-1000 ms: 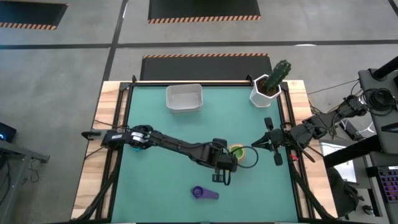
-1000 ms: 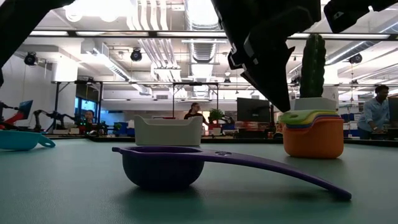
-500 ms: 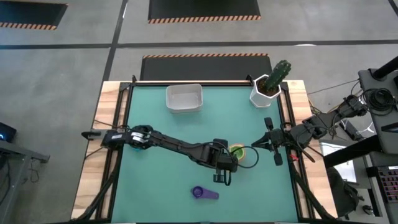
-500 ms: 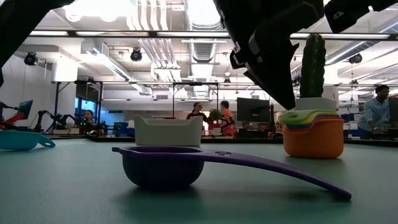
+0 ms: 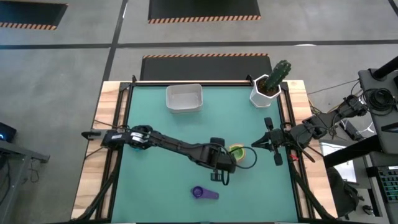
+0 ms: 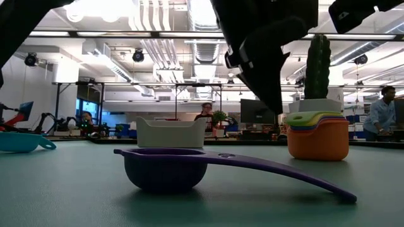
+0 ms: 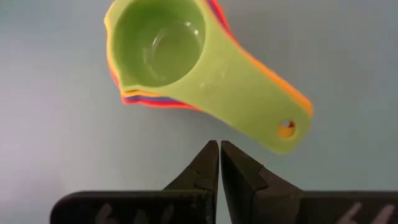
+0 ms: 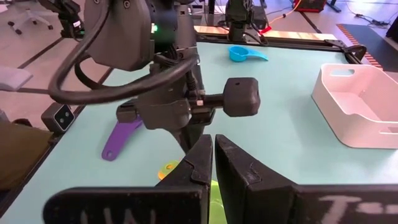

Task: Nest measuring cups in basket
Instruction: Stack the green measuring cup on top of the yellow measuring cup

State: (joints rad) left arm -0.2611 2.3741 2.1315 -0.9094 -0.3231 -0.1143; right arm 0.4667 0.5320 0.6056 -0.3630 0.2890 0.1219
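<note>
Teal matting covers the worktable point(image 5: 161, 193), where the left gripper point(image 5: 219, 177), its jaws pressed together on nothing, hangs above the mat between a nested stack of cups point(image 5: 238, 152) and a lone purple cup point(image 5: 200, 193). That purple cup lies nearer the front edge than the jaws, its long handle running off toward the right side of the table, and the left arm, reaching across from the far left, looks the closer of the two to it. The right gripper point(image 5: 260, 144), likewise closed and empty, waits just beside the stack on its other side. The white basket point(image 5: 184, 98) sits well apart at the back of the table with no cup in it, and a white pot with a cactus point(image 5: 268, 87) stands in the back right corner.

From the left wrist, the stack shows a green cup point(image 7: 158, 46) on top, with yellow, red and orange rims beneath and the handles fanned slightly; the overhead camera gives only a greenish blob there. From table height, the purple cup point(image 6: 167, 170) fills the foreground, and a teal cup point(image 6: 22, 141) sits at the far left, a piece barely visible from overhead under the left arm's base. People move in the room behind
</note>
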